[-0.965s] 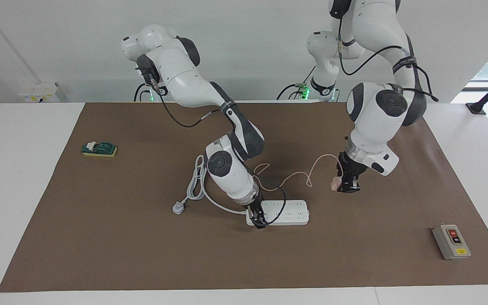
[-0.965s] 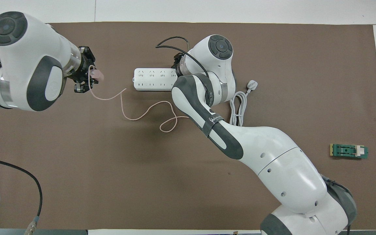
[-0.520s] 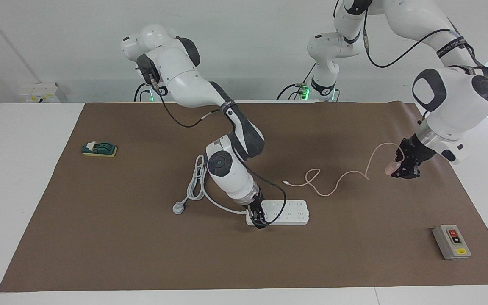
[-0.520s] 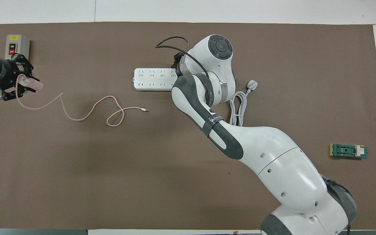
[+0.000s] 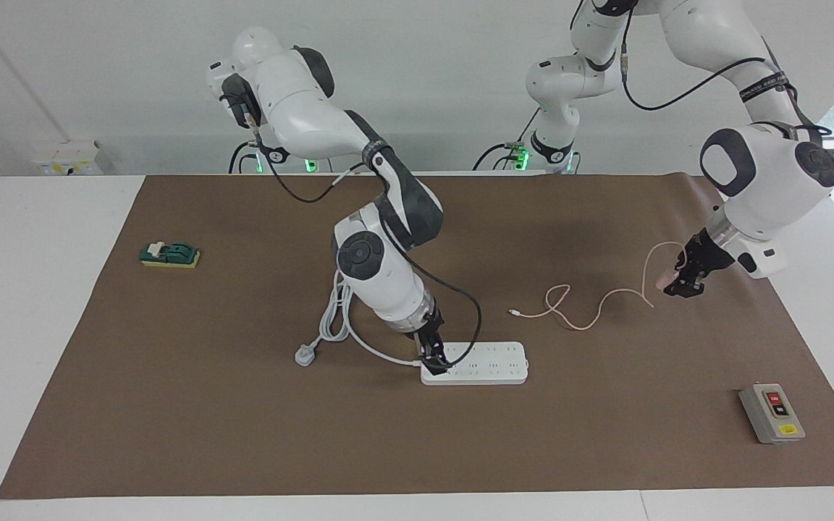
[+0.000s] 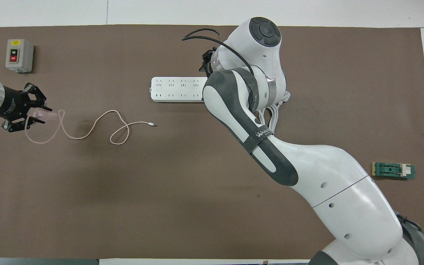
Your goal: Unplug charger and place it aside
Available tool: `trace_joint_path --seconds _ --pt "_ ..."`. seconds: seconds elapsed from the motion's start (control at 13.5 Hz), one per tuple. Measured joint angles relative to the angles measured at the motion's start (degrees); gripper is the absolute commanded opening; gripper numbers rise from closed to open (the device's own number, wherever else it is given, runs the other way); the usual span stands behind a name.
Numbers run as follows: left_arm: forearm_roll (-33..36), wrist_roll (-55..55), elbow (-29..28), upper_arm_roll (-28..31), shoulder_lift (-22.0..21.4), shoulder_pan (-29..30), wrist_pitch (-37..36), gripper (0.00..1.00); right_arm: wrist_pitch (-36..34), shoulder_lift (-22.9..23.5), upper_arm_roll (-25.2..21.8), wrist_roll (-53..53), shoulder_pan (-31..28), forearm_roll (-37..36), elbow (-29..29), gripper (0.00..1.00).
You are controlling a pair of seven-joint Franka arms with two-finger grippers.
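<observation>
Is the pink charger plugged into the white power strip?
No, the charger is at the left gripper, apart from the power strip, toward the left arm's end.

pale pink charger [image 5: 672, 276] and cable, white power strip [image 5: 486, 363], brown mat [image 5: 243, 405], grey box [image 5: 772, 413] with red/black buttons, green switch [image 5: 169, 254]

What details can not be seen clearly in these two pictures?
- Charger, facing view: partly covered by the left gripper; its prongs do not show.
- Power strip, overhead view: the end toward the right arm is hidden under that arm.
- Right gripper, both views: whether it touches the strip cannot be told.
- Left arm, overhead view: cut off by the edge.
</observation>
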Motion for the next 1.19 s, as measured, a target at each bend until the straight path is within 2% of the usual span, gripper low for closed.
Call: trace_joint_path --seconds 0.15,0.22,0.37,0.67,0.97,1.19 --pt "0.0 0.0 -0.2 0.0 -0.7 -1.2 0.0 1.0 -1.5 -3.3 0.0 -3.2 -1.7 0.0 -2.7 1.0" --pt "0.0 0.2 -0.1 0.0 -1.0 -2.1 0.1 1.0 -3.5 -6.4 -0.1 -8.4 -3.5 -0.1 -5.5 1.0" --pt "0.0 3.4 0.7 0.0 -1.0 -2.3 0.3 1.0 -7.8 -10.3 -0.3 -17.6 -5.9 -0.6 -7.2 1.0" --pt "0.0 12.8 2.8 0.1 -1.5 -2.3 -1.4 1.0 -14.5 -22.7 -0.5 -40.7 -11.6 -4.4 -15.1 1.0" --pt "0.8 18.1 5.5 -0.1 -4.6 -2.3 -8.7 1.0 -23.9 -32.9 -0.6 -62.3 -16.6 -8.9 -19.8 1.0" --pt "1.2 21.5 7.2 -1.0 -8.1 -2.3 -15.6 1.0 -29.5 -37.4 -0.7 -77.5 -21.3 -12.1 -20.8 1.0"
